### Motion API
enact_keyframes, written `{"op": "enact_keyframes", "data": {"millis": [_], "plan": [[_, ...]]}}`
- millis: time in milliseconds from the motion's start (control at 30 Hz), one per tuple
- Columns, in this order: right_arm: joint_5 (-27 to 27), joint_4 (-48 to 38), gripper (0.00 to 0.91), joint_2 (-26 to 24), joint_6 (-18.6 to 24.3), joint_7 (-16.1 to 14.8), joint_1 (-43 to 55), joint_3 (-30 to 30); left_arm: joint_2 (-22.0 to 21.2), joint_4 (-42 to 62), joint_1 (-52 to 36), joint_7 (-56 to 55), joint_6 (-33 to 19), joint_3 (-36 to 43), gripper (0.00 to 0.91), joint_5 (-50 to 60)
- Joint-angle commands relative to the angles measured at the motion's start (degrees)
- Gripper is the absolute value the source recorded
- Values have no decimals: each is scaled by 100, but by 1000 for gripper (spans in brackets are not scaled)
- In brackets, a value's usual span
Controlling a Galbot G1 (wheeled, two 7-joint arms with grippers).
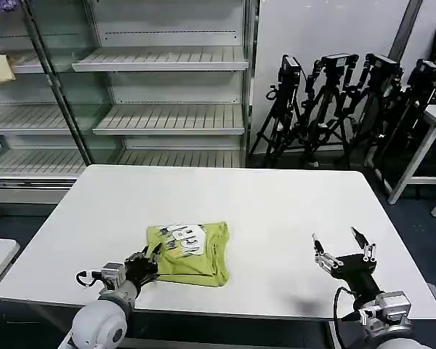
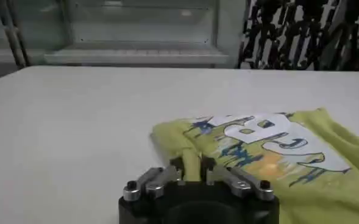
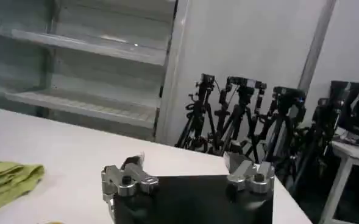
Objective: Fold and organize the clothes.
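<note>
On table (image 1: 276, 211): folded T-shirt (image 1: 192, 254) (left gripper (image 1: 151, 256) pinching).

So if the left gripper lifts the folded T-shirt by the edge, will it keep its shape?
Probably not. The T-shirt looks like soft knit lying in loose, wrinkled layers, so it would likely droop and unfold. The left gripper seems to pinch just one small fold at the edge, so the rest would hang. It looks light, and may drag across the smooth table rather than lift cleanly.
</note>
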Motion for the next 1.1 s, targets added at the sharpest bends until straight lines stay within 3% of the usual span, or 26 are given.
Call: {"op": "enact_keyframes", "data": {"millis": [33,467,600,733,800,933,1100], "plan": [[-1,-21,907,1,5,1,7,-55,269,213,-67,338,36,-378,10,796],[35,-119,907,-36,58,-14,151,-132,2556,469,294,2336,-391,-3483,10,2356],[71,-148,907,-57,71,-16,175,-114,2898,168,268,2810,-390,-3879,10,2745],[67,-206,907,-25,129,-23,156,-107,2499,-931,514,2782,-188,-3391,10,3104],[63,-214,907,2,142,-22,127,-106,1957,-1514,911,2750,-258,-2857,10,3614],[63,-210,907,-29,142,-23,57,-49,1170,-2072,1364,2433,-772,-823,10,5020],[51,-184,907,-4,126,-16,30,4,461,-1816,1042,2037,-826,1386,10,6048]]}}
